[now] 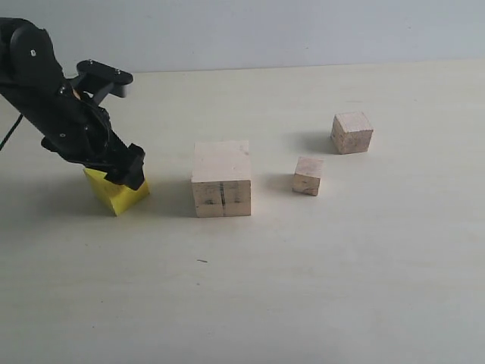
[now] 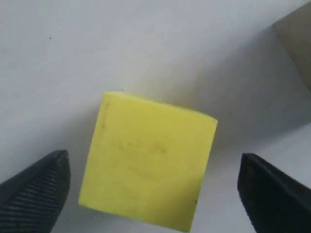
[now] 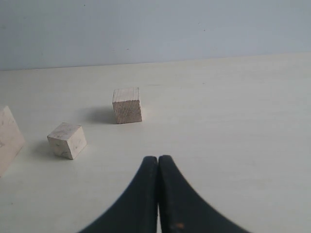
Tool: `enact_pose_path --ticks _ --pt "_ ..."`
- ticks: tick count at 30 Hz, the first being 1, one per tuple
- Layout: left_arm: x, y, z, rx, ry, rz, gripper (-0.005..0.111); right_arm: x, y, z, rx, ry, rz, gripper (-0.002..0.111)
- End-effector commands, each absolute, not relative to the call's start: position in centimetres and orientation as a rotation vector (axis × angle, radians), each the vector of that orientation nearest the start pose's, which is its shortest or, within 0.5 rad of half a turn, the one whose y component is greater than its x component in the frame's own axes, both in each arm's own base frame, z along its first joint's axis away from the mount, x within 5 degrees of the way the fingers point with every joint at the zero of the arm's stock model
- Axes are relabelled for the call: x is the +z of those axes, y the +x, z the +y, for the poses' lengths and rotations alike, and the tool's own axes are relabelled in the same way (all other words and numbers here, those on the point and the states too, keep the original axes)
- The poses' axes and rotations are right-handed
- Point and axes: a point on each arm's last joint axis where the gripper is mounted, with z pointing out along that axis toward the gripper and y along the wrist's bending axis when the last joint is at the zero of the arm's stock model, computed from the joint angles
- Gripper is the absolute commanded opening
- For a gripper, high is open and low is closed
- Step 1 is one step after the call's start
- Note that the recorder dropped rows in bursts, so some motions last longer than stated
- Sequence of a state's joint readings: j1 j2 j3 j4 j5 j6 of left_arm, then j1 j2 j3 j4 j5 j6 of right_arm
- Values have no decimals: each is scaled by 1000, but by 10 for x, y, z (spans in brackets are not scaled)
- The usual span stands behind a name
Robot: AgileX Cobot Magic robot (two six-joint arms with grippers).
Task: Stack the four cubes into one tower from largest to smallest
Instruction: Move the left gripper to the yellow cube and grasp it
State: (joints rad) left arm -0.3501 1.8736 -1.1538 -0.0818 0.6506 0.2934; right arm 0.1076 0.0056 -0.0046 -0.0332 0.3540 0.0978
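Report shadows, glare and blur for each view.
Exterior view: sharp, evenly lit, no glare; soft shadows lie left of the large cube, small cube and medium cube. Left wrist view: yellow cube close and slightly soft, open left hand dark at the frame edge. Right wrist view: cubes sharp, shut right hand dark and soft-edged in the foreground.

A pale, cream-coloured bench (image 1: 341, 288) fills nearly the whole exterior view, its surface smooth and matte with only a faint grain. One tiny dark speck (image 1: 201, 261) lies on it toward the near edge. Behind the bench's far edge rises a plain, light grey-blue wall (image 1: 265, 30), bare and even in tone. The light is soft and diffuse, and shadows on the bench are faint with blurred edges.
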Motion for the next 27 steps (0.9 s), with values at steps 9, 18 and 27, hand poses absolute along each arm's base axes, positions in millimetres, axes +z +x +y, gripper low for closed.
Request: enact_pose_path --ticks 9,18,27 --pt "152 347 -130 -78 933 2669 89 182 53 5 110 -26 1829 0" --pt "136 348 -131 -70 1002 2690 89 182 53 5 110 -26 1829 0" --pt "134 348 -131 -73 982 2700 33 182 53 5 110 -26 1829 0"
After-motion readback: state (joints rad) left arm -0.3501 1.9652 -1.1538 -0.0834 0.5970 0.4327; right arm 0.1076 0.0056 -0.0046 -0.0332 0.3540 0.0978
